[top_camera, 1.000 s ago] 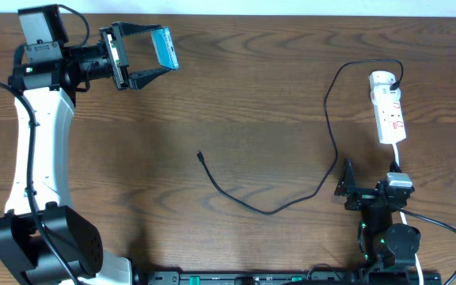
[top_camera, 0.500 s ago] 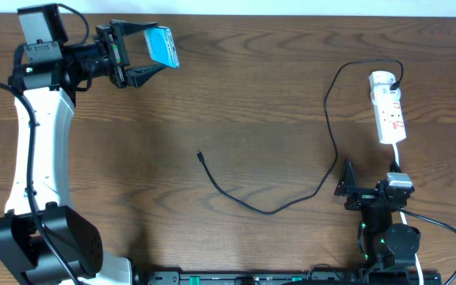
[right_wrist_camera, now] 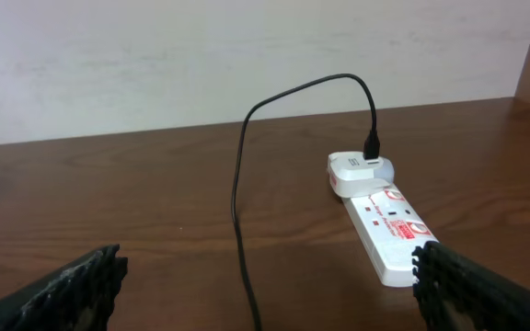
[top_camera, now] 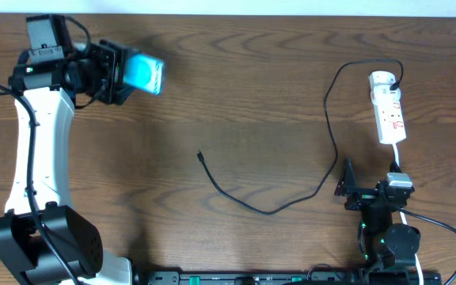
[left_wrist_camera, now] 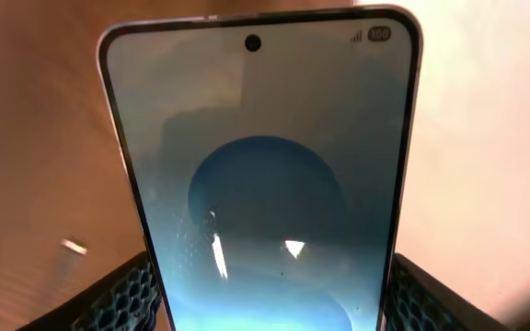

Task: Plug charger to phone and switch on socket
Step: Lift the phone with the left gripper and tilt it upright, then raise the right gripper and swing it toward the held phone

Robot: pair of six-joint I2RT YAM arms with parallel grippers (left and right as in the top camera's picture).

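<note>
**Phone clamped at far left; charger and socket lie to the right**

The phone (top_camera: 143, 73) sits in the left tool (top_camera: 125, 71) over the far-left corner of the tabletop (top_camera: 252, 95). It is a small flat rectangle, and its bright cyan screen is turned up toward the overhead camera. The left wrist view fills with that screen: rounded corners, a punch-hole lens at the top centre, and a large dark-blue circle on a paler ground. The tool's black honeycomb pads (left_wrist_camera: 132, 294) press on both long edges, so it is clamped on the phone. From overhead the pads are hidden behind the handset.

The left arm (top_camera: 34, 150) rises from its base at the near-left edge, runs along the left side, then bends at the wrist so the tool points right.

In the middle, the charger (top_camera: 271, 211) lies loose on the wood. Its plug tip (top_camera: 200, 155) is free and well apart from the phone. The thin black cable curves right and then up to a white adapter (top_camera: 382, 79) at the rounded end of the socket (top_camera: 389, 111).

The right wrist view shows what overhead cannot: the cable arches up off the tabletop before dropping into the adapter, and the strip carries red markings.

The right arm (top_camera: 386, 229) is folded low at the near-right edge. The right tool (top_camera: 347, 184) has its fingers spread wide apart, empty, and faces the socket.
</note>
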